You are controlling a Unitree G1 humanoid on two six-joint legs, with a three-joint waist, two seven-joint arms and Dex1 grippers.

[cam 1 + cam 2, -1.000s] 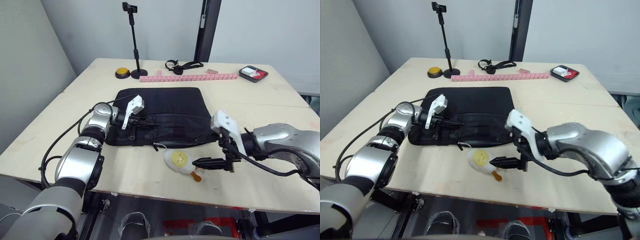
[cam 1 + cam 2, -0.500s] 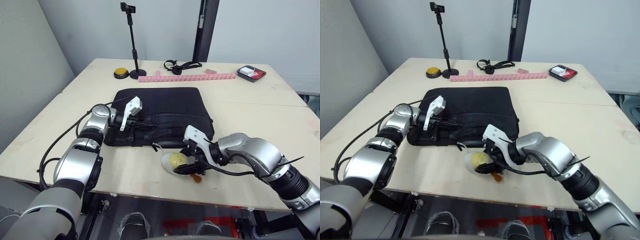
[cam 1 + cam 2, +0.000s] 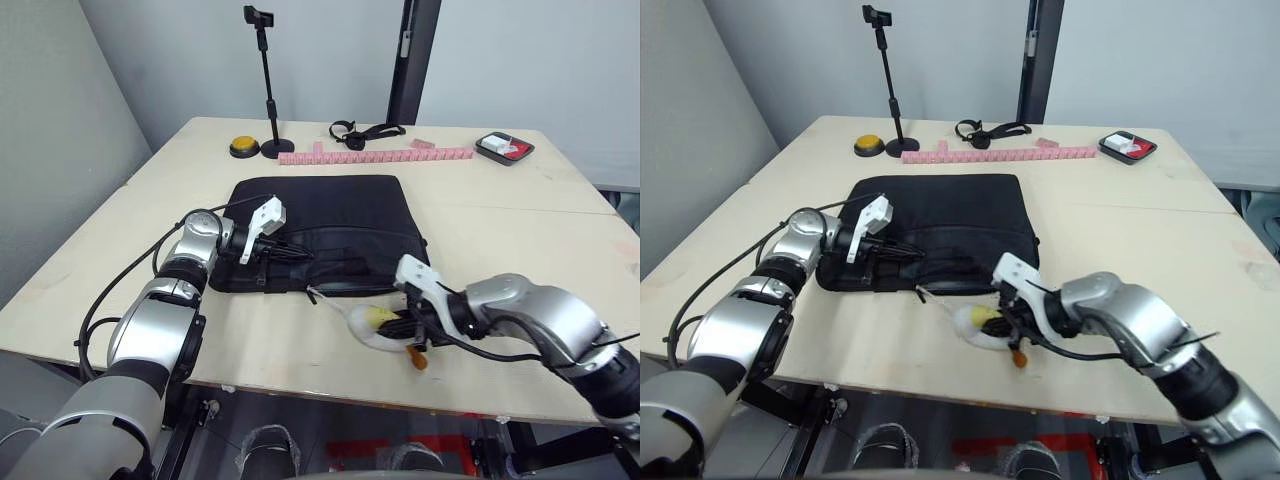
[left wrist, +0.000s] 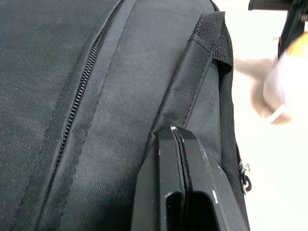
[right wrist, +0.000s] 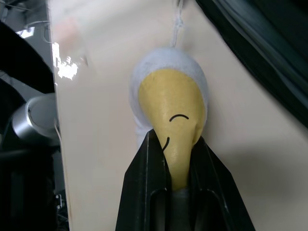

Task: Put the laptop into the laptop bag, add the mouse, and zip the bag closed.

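Since half a second ago, the white plush egg with the yellow-orange face (image 3: 378,325) has slid toward my right along the front edge of the pale wooden surface (image 3: 520,230), and my right gripper (image 5: 174,159) has gone with it; my left arm has not shifted.

Largest first: the flat black fabric laptop bag with strap handles (image 3: 335,215) lies near the middle of the surface, looking closed along the top, with a small zip pull dangling at its near edge. I can't see the laptop anywhere, so I judge it may already be inside, though the bag hides that. The mouse I cannot pick out either; whether it is in the bag I cannot tell. Whether the zipper (image 4: 79,103) has been run fully round I cannot say.

My left gripper (image 4: 175,139) rests on the bag beside one strap handle (image 4: 199,62), jaws pressed together with nothing clearly between them. My right jaws are clamped on the egg's yellow yolk, just in front of the bag's near edge.

By my reckoning the packing may be mostly done, and what is left is confirming the mouse and closing the zip; the egg tied to the zip pull is part of that.
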